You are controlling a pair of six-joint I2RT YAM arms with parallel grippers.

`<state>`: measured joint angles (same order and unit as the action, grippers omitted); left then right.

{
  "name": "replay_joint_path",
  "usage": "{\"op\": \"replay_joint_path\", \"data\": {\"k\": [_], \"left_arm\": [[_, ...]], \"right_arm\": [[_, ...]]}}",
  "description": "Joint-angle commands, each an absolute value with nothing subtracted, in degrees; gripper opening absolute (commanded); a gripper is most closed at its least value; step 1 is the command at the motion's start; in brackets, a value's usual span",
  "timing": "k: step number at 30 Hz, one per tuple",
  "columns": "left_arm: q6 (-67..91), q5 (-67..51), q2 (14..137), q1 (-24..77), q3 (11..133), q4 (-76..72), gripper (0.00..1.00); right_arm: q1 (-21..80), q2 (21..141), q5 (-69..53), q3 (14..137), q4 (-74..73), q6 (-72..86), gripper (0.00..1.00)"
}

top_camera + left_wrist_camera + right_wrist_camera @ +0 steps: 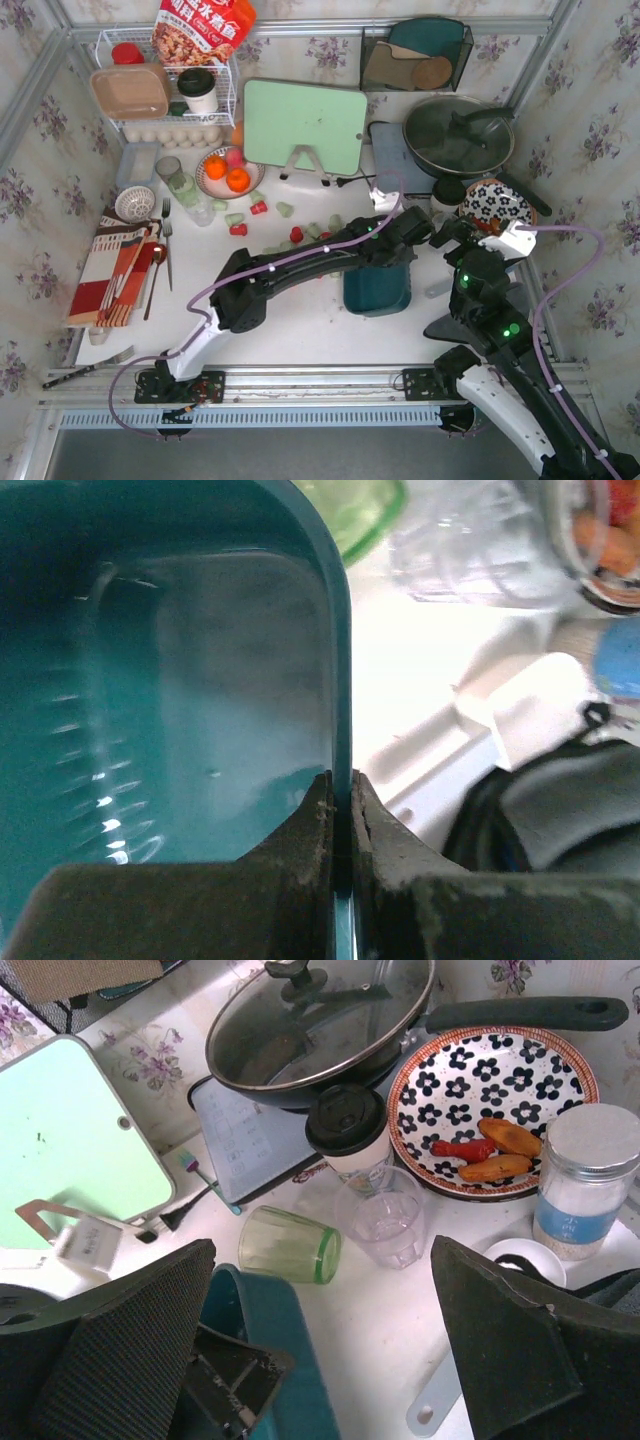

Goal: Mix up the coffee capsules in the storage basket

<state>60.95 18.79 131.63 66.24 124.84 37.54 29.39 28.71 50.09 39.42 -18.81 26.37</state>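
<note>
Coffee capsules (258,208), small tapered pods in glossy red and pale mint, lie scattered on the table left of and behind the storage basket (378,292), a smooth dark teal plastic tub with rounded corners and solid walls. The left gripper (342,805), on an arm stretched low and diagonally, has its jaws pinched onto the basket's thin rim. The right gripper (325,1290) hovers just right of the basket on a bent arm, its ribbed black jaws spread wide, holding nothing.
</note>
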Motion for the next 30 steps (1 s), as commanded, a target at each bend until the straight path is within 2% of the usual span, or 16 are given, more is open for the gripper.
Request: {"op": "replay_joint_path", "data": {"k": [1,4,7,9,13,17,23,30], "left_arm": [[60.24,23.93,134.34,66.27,125.40,41.51,0.02],[58.92,25.07,135.50,66.14,125.06,40.82,0.26],[57.70,23.16,135.48,65.81,124.22,39.03,0.56],[56.29,22.08,134.77,65.58,124.24,37.77,0.68],[52.39,21.62,132.08,65.58,124.11,35.36,0.74],[47.32,23.50,127.53,65.66,121.57,33.79,0.74],[37.53,33.14,119.32,65.45,113.80,30.88,0.74],[27.38,35.75,111.11,62.98,101.77,29.35,0.73]], "right_arm": [[29.36,28.09,49.24,39.37,-20.36,25.85,0.97],[29.36,27.95,48.07,39.33,-21.18,25.84,0.97],[29.35,28.11,46.82,39.36,-22.40,26.29,0.97],[29.36,28.20,46.49,39.29,-23.00,26.51,0.97],[29.36,28.33,46.45,39.81,-23.91,26.30,0.97],[29.36,28.78,45.97,41.74,-25.04,26.06,0.97],[29.36,30.20,43.55,43.35,-26.35,25.75,0.96],[29.35,35.69,35.14,41.30,-26.44,26.44,0.92]]}}
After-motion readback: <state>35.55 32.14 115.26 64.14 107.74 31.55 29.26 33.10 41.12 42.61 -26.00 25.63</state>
